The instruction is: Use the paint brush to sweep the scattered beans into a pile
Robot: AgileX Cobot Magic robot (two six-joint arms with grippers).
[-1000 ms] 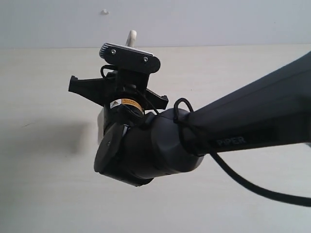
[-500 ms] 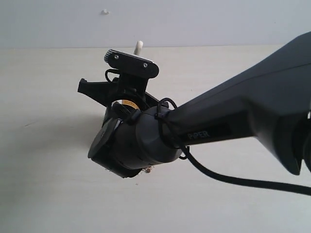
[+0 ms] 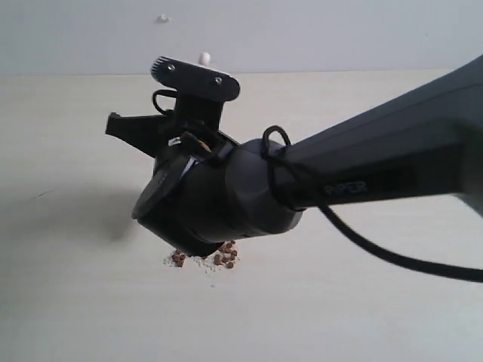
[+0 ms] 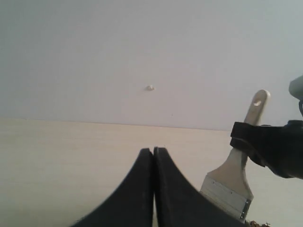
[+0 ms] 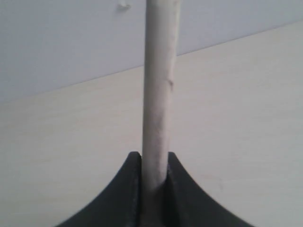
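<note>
Exterior view gives us the beans [image 3: 204,258] nearest, a small reddish cluster on the table [image 3: 75,302] beneath the right arm [image 3: 339,181]. Beyond, our right gripper [image 5: 154,163] clamps the paint brush [image 5: 158,94] mid-handle. We judge it light and stiff, with soft bristles, so that hold suits. Our left gripper [image 4: 153,153] has its fingers pressed together, empty.

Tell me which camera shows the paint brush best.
Left wrist view: the paint brush shows its holed handle and metal band. The right wrist view shows only handle between the jaws; the exterior view, just the tip.
</note>
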